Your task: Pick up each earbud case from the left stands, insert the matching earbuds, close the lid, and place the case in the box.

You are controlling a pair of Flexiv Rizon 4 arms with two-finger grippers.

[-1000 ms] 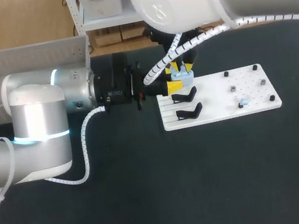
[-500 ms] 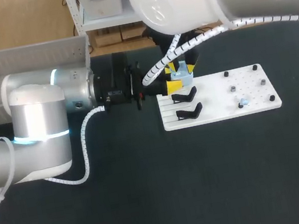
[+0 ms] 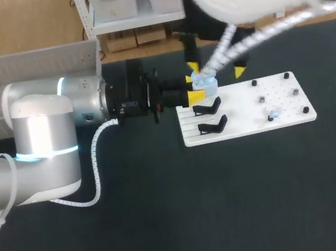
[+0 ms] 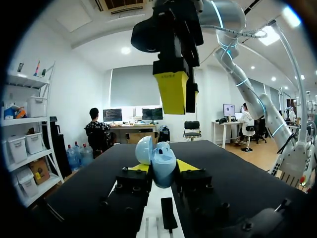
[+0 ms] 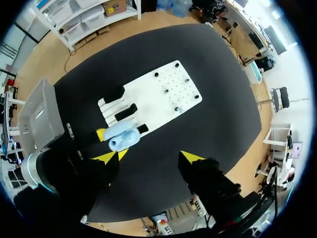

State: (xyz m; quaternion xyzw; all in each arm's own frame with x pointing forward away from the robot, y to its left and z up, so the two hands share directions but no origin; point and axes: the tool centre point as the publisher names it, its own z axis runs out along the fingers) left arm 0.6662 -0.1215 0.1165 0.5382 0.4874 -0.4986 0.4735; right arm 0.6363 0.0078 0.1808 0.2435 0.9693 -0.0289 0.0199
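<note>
Right gripper (image 3: 215, 70) had lifted clear of the open blue earbud case (image 3: 204, 82), jaws spread wide; left gripper (image 3: 196, 92) stayed clamped on it, so fetching the blue earbud still on the board probably came next.

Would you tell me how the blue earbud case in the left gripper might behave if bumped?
The earbud case looks rounded, glossy and hard, so probably slippery; it might twist in the left gripper. Its open lid could likely swing shut if bumped.
</note>
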